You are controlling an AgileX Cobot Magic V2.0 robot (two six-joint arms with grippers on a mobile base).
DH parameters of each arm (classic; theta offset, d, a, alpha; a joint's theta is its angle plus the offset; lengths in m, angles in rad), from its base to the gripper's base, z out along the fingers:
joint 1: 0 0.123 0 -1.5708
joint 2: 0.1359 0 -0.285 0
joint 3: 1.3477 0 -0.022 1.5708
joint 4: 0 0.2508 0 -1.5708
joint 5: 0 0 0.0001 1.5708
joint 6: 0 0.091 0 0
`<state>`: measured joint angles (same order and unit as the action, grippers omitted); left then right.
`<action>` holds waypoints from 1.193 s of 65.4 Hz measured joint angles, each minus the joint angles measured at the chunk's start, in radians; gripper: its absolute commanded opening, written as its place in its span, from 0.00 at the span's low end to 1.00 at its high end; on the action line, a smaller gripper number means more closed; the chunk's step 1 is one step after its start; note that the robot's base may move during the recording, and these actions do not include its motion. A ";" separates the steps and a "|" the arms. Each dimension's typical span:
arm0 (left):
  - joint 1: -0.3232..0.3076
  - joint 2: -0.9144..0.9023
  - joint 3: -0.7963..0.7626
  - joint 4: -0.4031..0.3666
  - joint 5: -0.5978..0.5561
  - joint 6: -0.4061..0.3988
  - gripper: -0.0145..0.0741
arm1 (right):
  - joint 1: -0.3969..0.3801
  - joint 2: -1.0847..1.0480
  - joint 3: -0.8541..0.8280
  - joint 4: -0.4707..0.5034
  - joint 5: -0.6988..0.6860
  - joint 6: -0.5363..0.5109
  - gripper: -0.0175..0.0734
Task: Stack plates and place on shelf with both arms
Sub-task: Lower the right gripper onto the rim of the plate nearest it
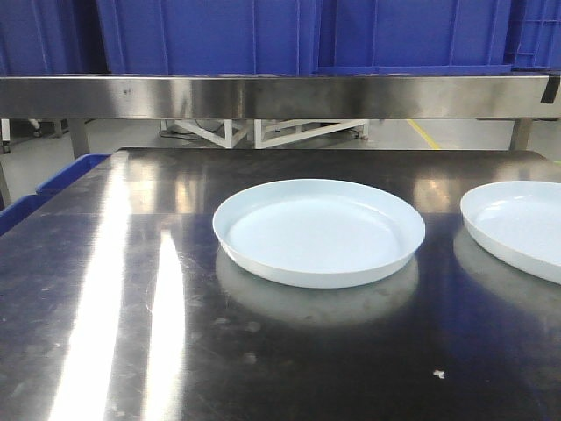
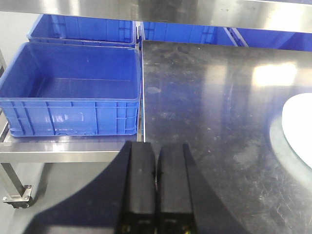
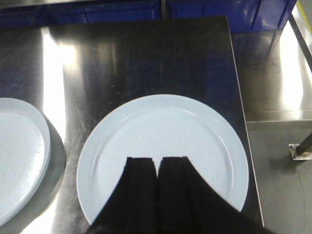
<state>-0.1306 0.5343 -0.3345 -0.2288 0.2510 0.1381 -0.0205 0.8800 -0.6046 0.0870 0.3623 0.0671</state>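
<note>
Item 1, plates: you had two pale bluish-white plates lying flat and right way up on the steel surface (image 1: 131,289), side by side, apart, not stacked. The middle plate (image 1: 320,232) sat near the centre of the surface. The right-hand plate (image 1: 517,230) lay beside it, cut off by the edge of the front view.

Item 2, your right pincer (image 3: 157,160): clenched, fingers pressed together with nothing between them, over the near rim of the right-hand plate (image 3: 163,136). It did not touch the plate.

Item 3, your left pincer (image 2: 156,146): likewise clenched and empty, at the left edge of the surface, well apart from the middle plate (image 2: 300,131).

Item 4: an empty blue crate (image 2: 73,92) stood on a wheeled steel cart (image 2: 48,146) just left of the surface.

Item 5: a steel shelf (image 1: 263,95) ran above the far side, carrying blue bins (image 1: 219,35).
</note>
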 measured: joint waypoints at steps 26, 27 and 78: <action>0.000 0.000 0.000 0.000 0.000 0.000 0.26 | 0.000 0.000 0.000 0.000 0.021 0.000 0.39; 0.000 0.000 0.000 0.000 0.000 0.000 0.26 | 0.000 0.000 0.000 0.000 0.023 0.000 0.42; 0.000 0.000 0.000 0.000 0.000 0.000 0.26 | 0.000 0.000 0.000 0.000 0.021 0.000 0.67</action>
<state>-0.1306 0.5343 -0.3345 -0.2288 0.2510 0.1381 -0.0205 0.8800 -0.6046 0.0870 0.3834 0.0671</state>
